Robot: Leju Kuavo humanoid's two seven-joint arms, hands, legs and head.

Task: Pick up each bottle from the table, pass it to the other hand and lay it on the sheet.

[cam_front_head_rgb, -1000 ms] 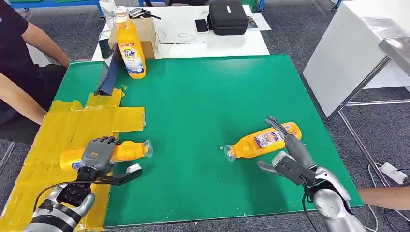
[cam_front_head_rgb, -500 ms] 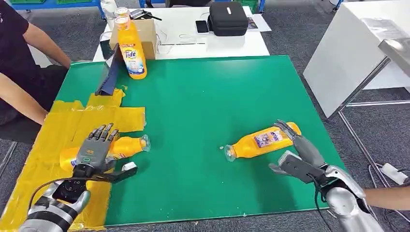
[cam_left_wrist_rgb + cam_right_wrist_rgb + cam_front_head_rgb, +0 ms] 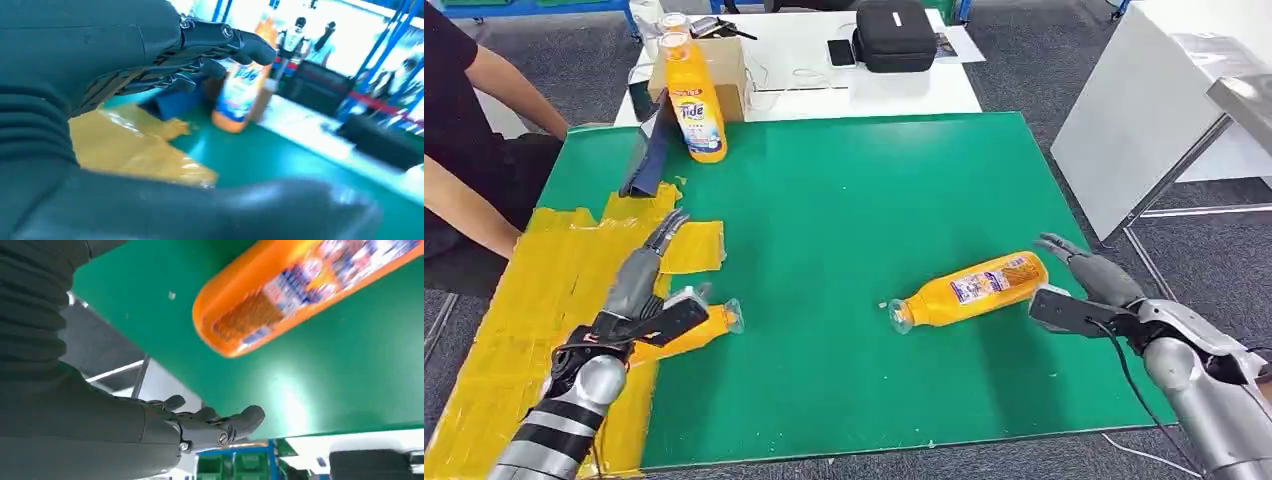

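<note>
Head view showed a green table (image 3: 844,220) with a yellow sheet (image 3: 534,290) taped along its left side. One orange bottle (image 3: 686,333) lay on its side at the sheet's right edge, partly on the green. The left hand (image 3: 639,300) was above it with fingers spread, holding nothing. A second orange bottle (image 3: 969,291) lay on its side at the near right. The right hand (image 3: 1084,290) was just beside its base, fingers apart and empty. A Tide bottle (image 3: 694,100) stood upright at the far left.
</note>
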